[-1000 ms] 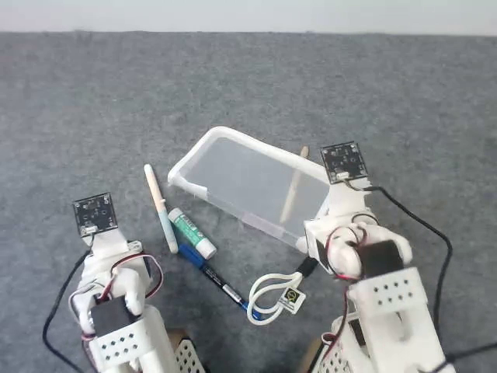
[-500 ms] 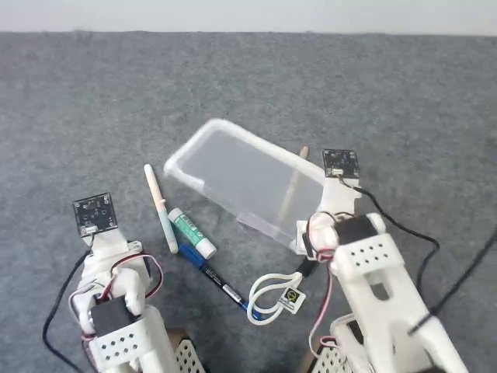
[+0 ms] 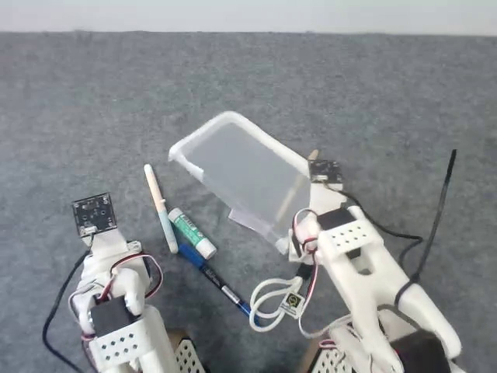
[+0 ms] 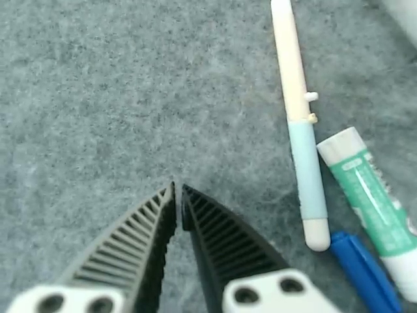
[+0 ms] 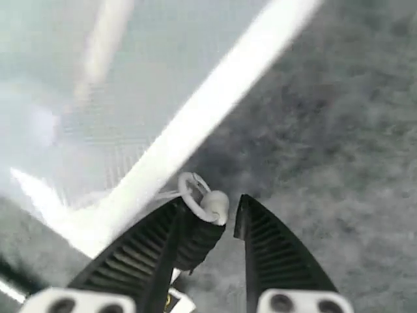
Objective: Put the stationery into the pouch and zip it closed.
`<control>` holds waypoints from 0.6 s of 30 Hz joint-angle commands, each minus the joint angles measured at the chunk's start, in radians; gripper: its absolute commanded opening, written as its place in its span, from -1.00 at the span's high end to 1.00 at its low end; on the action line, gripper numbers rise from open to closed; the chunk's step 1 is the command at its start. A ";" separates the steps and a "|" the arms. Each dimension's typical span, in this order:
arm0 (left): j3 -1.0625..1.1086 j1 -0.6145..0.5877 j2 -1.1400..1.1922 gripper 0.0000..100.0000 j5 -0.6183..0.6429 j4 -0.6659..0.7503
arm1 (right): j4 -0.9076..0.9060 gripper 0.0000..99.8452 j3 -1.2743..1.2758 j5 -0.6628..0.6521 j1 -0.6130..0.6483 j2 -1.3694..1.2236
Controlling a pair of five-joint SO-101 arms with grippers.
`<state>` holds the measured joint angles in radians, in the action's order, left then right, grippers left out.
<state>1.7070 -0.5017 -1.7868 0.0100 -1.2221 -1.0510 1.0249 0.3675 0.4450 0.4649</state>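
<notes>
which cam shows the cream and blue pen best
The left wrist view: the pen lies close up, nearly full length, beside the glue stick. The high view shows it whole but farther off, left of the pouch.

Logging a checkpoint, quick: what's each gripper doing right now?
Left gripper: closed, empty.
Right gripper: part open at the zipper pull of the pouch.
</notes>
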 commanded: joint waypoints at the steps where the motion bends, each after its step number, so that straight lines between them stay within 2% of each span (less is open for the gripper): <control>1: -0.021 -0.005 -0.014 0.98 -0.006 0.031 | -0.025 0.76 -0.043 0.034 0.079 0.101; 14: -0.021 -0.006 -0.014 0.98 -0.006 0.031 | 0.056 0.76 -0.041 0.057 0.084 -0.173; 18: -0.021 -0.006 -0.014 0.98 -0.006 0.031 | 0.056 0.80 -0.041 0.055 0.082 -0.185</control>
<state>1.7070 -0.5017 -1.7868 0.0100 -1.2221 -1.0065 1.0065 0.4181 0.5217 0.3053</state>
